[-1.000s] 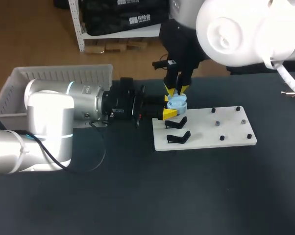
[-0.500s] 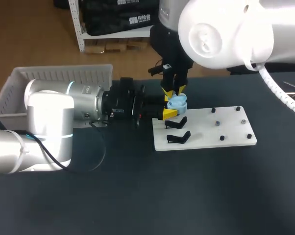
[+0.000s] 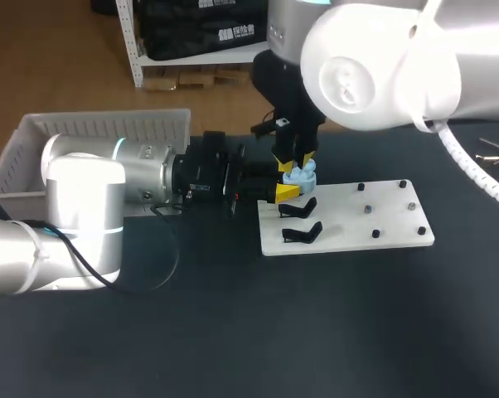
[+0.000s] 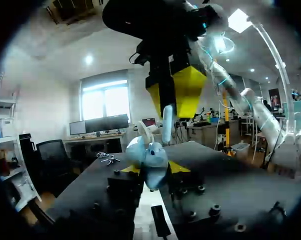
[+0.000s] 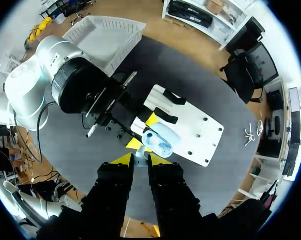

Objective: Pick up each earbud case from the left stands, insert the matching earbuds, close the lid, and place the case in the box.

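My left gripper [image 3: 288, 182] clamps the open blue case [image 3: 300, 175] over the white board's [image 3: 374, 217] far-left corner. My right gripper [image 3: 296, 159], nearly closed, pinches 1 earbud [image 4: 167, 123] just above it.

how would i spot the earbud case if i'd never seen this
Find the white board on the dark table. At its far left corner the left gripper holds the earbud case in its jaws. It is light blue with its lid open, while the stands beside it are black.

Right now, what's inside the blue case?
Open case, pale blue interior showing. Right jaws hold an earbud at its opening, covering part of it; whether any is seated can't be told.
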